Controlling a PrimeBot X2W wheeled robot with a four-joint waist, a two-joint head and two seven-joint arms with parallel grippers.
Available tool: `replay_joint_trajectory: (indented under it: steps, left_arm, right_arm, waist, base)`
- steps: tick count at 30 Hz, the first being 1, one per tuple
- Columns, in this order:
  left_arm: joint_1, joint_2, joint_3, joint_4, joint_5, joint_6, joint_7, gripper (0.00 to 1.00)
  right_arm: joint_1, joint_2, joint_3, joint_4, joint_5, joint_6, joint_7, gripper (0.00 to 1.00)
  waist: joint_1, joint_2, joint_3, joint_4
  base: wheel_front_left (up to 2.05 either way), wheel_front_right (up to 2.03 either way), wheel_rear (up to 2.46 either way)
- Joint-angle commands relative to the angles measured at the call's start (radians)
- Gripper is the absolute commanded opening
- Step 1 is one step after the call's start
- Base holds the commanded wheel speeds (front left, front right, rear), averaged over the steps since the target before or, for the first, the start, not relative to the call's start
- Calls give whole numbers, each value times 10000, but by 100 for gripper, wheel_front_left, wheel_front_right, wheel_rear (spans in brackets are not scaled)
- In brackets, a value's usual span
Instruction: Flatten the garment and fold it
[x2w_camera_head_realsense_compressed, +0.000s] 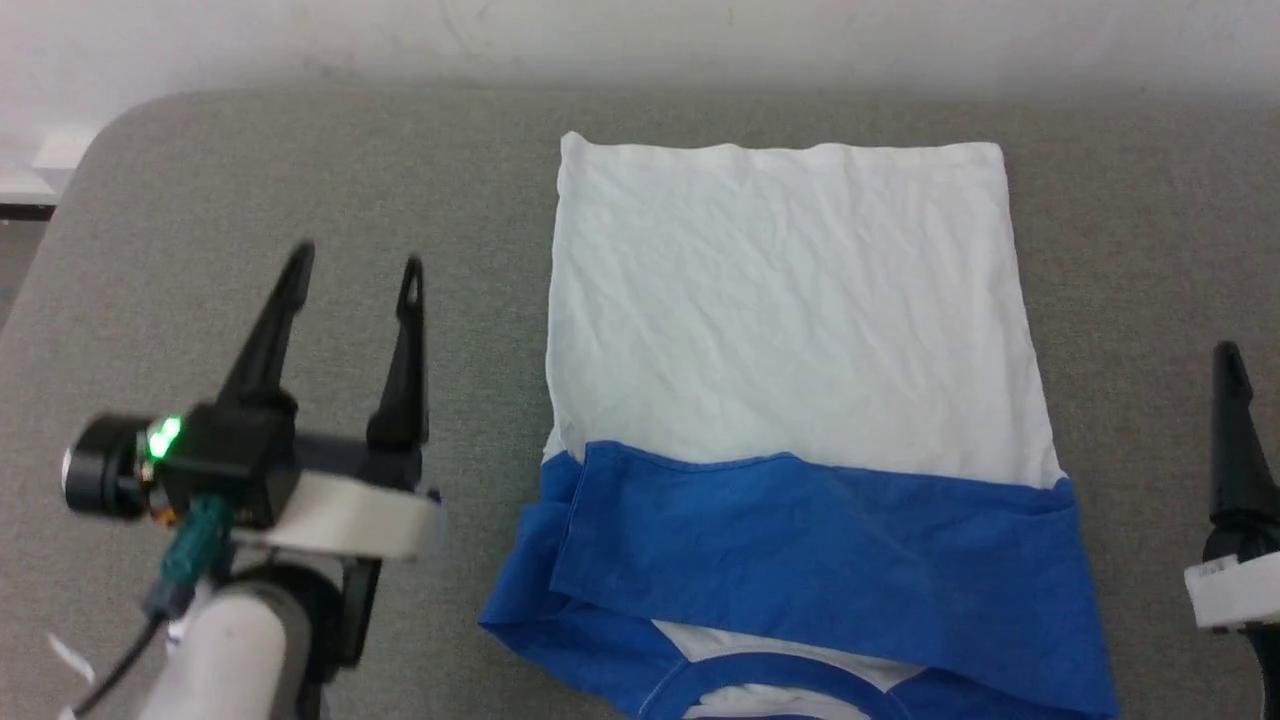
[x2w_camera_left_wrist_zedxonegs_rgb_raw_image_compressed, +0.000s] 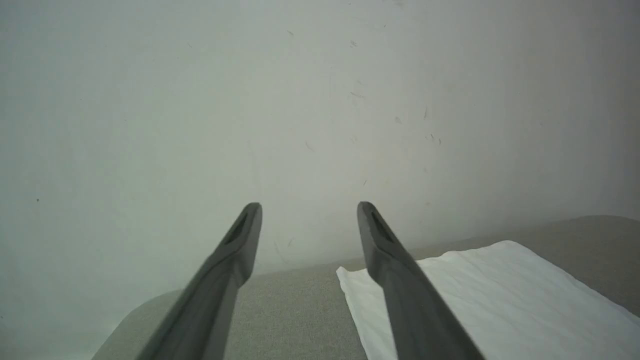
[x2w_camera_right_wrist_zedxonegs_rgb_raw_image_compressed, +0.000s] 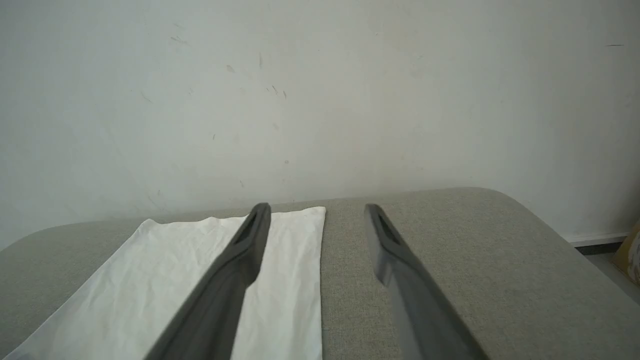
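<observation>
The garment (x2w_camera_head_realsense_compressed: 790, 330) lies flat on the grey padded table (x2w_camera_head_realsense_compressed: 300, 180), a tidy white rectangle with its blue sleeves folded across the near end (x2w_camera_head_realsense_compressed: 820, 540) and the blue neckband at the bottom edge. Its white far end (x2w_camera_left_wrist_zedxonegs_rgb_raw_image_compressed: 500, 300) shows in the left wrist view, and the same end (x2w_camera_right_wrist_zedxonegs_rgb_raw_image_compressed: 175, 280) in the right wrist view. My left gripper (x2w_camera_head_realsense_compressed: 355, 265) hovers open to the left of the garment, nothing between its fingers. Open as well, my right gripper (x2w_camera_right_wrist_zedxonegs_rgb_raw_image_compressed: 317, 207) is off the garment's right side; in the head view one of its fingers (x2w_camera_head_realsense_compressed: 1232, 430) shows at the right edge.
A pale wall (x2w_camera_right_wrist_zedxonegs_rgb_raw_image_compressed: 320, 90) rises just behind the table's far edge. The table's rounded far left corner (x2w_camera_head_realsense_compressed: 110, 130) and far right corner (x2w_camera_right_wrist_zedxonegs_rgb_raw_image_compressed: 505, 200) are in view. Bare grey surface flanks the garment on both sides.
</observation>
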Motion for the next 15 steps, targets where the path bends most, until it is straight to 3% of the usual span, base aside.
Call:
replay_joint_trajectory:
  steps: [1,10,15]
  left_arm:
    - [-642,113,-13,-33,94,-159,274,100]
    - [-6306,517,-636,1488,225,-1660,3415,100]
    - [-8505,221,-895,2935,41,-2141,4663,100]
  right_arm:
    - [-237,-27,48,-142,28,-7,23,100]
    - [-1374,-958,450,-607,649,-7,256,100]
    - [-1826,-1373,648,-445,1018,-7,120,100]
  waist:
    - [0,0,581,4]
    - [0,0,2788,-166]
    - [0,0,3782,-359]
  base:
    - [0,0,0]
    - [0,0,0]
    - [0,0,0]
